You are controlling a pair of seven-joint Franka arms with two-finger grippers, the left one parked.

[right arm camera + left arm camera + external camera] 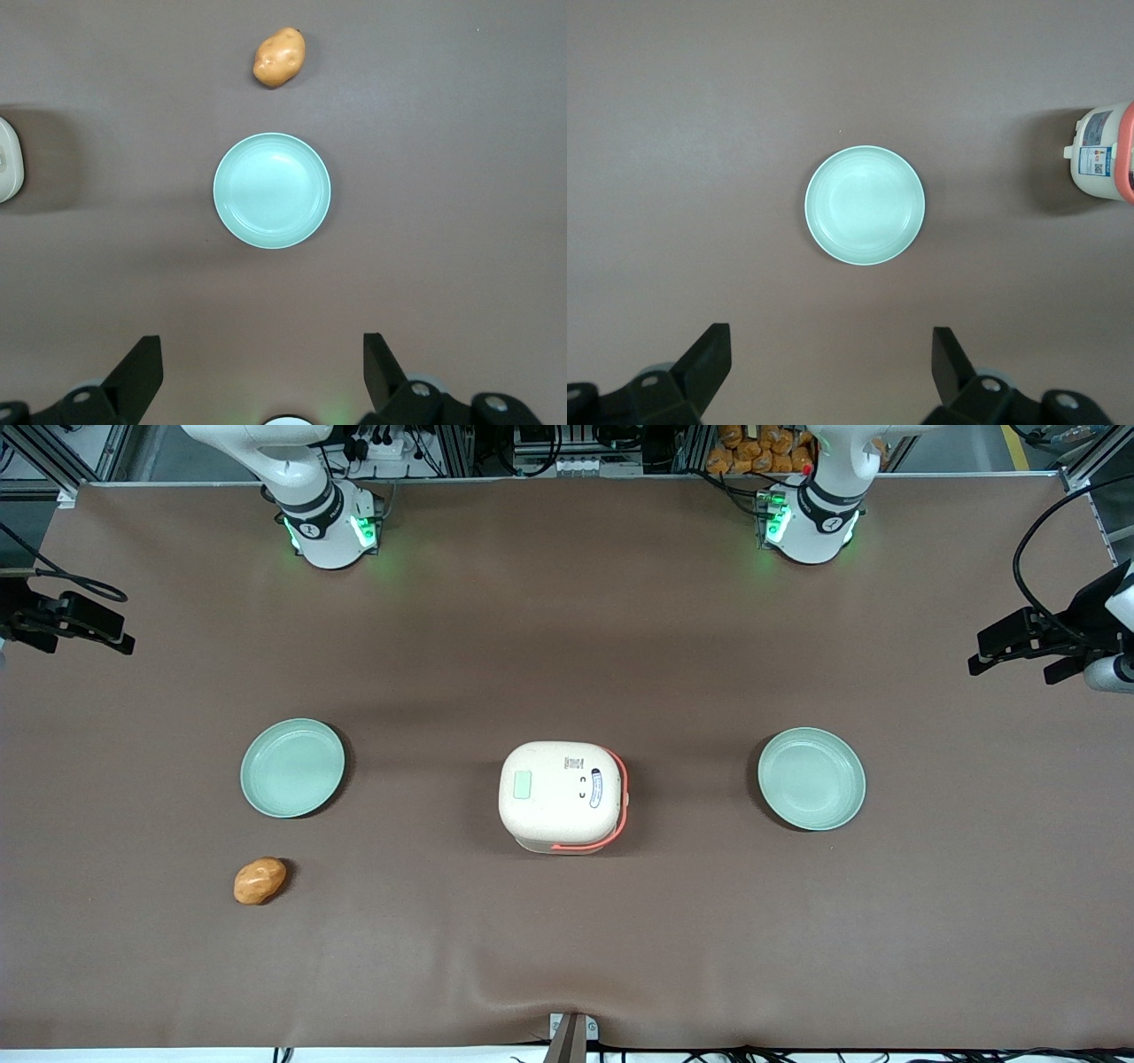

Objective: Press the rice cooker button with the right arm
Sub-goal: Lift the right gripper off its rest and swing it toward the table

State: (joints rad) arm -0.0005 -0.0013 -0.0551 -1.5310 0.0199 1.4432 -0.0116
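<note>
The rice cooker (563, 796) sits lid shut at the middle of the brown tabletop (567, 939), its pale green button (523, 784) on the lid untouched. The right arm's gripper (257, 376) hangs well above a green plate (272, 190) with its fingers (142, 367) spread wide, grasping nothing. A potato (280, 57) lies near that plate.

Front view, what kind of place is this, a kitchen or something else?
Likely a robotics lab: a brown-covered table, aluminium framing, a rice cooker, and the right arm's open gripper high above a plate.
</note>
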